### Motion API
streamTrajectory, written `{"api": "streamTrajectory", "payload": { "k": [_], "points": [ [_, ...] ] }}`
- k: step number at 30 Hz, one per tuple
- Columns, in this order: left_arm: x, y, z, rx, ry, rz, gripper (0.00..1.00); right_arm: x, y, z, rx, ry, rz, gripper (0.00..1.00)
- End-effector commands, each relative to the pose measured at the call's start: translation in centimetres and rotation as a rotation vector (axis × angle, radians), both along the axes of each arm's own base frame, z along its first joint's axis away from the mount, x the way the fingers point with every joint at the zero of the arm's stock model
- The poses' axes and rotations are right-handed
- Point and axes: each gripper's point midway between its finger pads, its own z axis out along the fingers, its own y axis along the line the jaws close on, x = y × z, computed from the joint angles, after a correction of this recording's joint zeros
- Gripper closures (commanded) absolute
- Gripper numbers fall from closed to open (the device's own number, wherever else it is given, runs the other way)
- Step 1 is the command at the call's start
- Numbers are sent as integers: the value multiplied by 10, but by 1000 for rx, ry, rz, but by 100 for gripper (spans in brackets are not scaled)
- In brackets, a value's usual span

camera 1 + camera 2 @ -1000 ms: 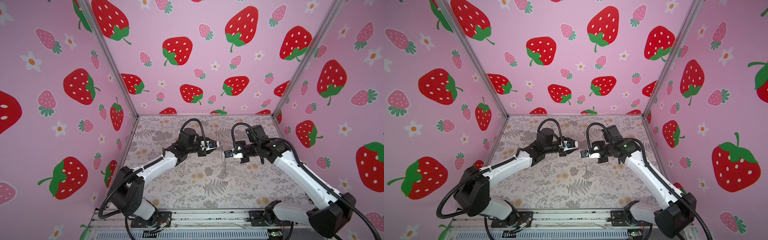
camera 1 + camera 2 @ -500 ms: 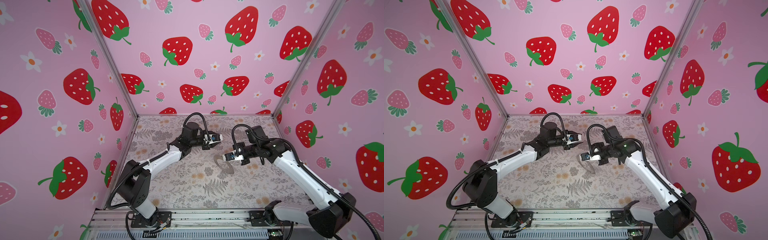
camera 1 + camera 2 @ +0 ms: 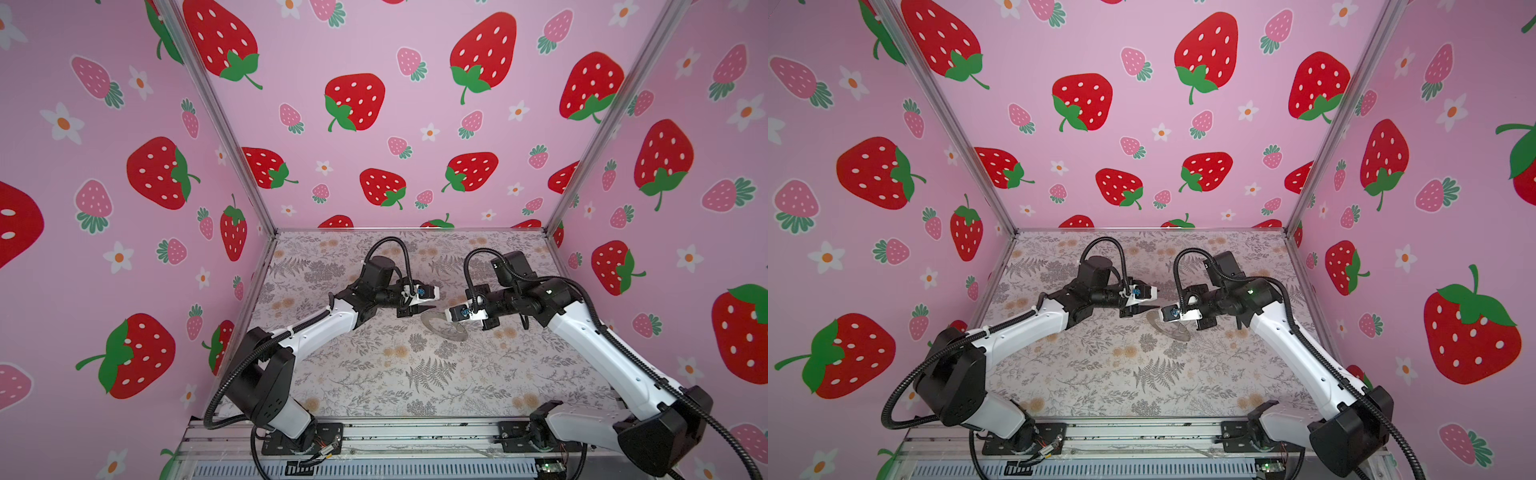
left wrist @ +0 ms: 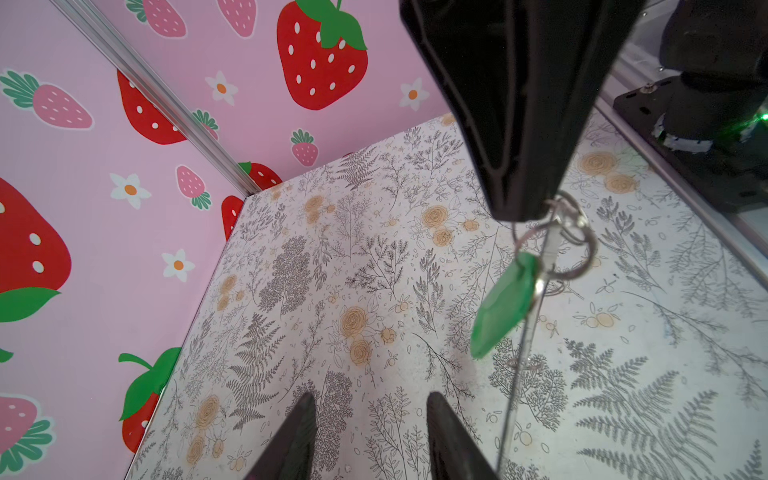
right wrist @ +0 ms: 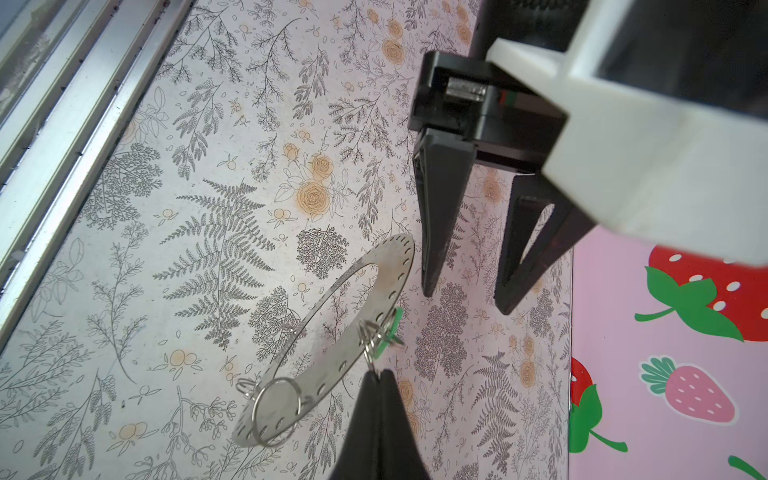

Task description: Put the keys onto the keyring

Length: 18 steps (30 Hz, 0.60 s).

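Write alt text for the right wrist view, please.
The shut right gripper pinches a wire loop on the rim of a tilted flat ring, with a green key tag beside it. The open left gripper is close beside the ring.

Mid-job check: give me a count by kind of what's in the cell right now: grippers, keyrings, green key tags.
grippers: 2 (left gripper, right gripper)
keyring: 1
green key tag: 1
Total: 4
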Motion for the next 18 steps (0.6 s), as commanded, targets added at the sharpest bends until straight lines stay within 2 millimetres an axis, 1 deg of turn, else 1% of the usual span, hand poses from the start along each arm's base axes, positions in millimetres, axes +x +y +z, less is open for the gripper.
{"api": "streamTrajectory", "payload": {
  "k": [1,5,9,13,18],
  "points": [
    [-19,-1,3,-9,18,-57,54,-4,2,13,45,-23,20,100],
    [-25,-6,4,-21,34,-84,52,-4,3,16,54,-32,23,100],
    [-26,-11,3,-22,34,-96,51,-4,5,19,71,-38,25,100],
    [-31,-14,9,-43,49,-113,51,-3,4,17,64,-34,17,100],
    [-42,-12,7,-38,89,-141,51,5,0,9,33,-48,-19,100]
  ]
}}
